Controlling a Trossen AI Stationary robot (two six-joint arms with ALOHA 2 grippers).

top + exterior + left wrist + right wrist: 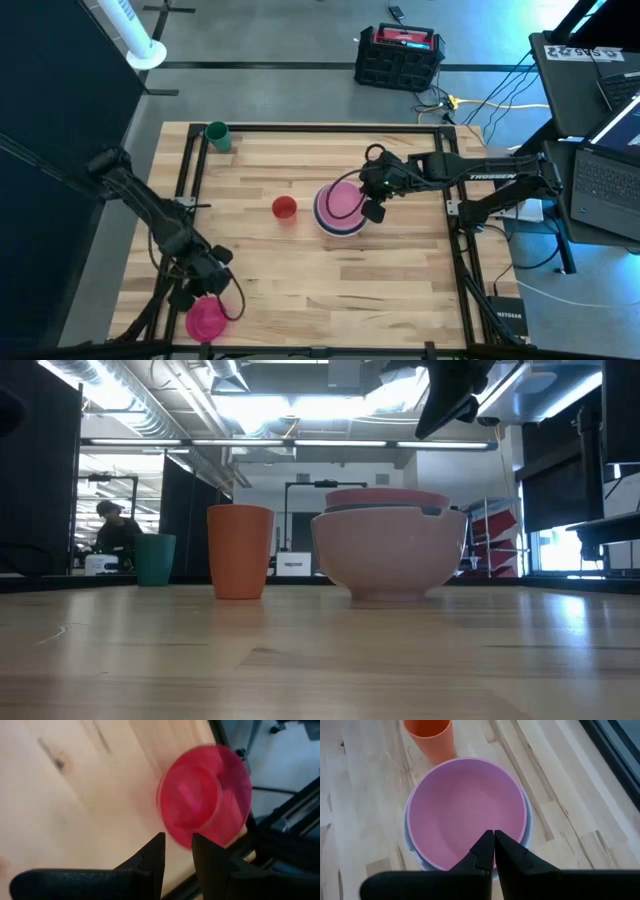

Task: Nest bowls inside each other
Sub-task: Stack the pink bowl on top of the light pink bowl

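Note:
A stack of nested bowls (339, 208) stands right of the table's middle. A pale pink bowl (465, 810) is on top, and another pale pink bowl (390, 555) is outermost in the low view. My right gripper (373, 210) hangs shut just above the stack's right rim (493, 841) and is clear of it in the low view (447, 410). A magenta bowl (205, 319) rests alone at the table's near left corner. My left gripper (177, 847) stands open, slanting down just short of that bowl (205, 795). Its fingers touch nothing that I can see.
A small red cup (284, 207) stands just left of the stack, and a green cup (217, 135) sits at the far left corner. The black table frame (280, 835) runs close in front of the magenta bowl. The red cup and the stack stand between the two arms.

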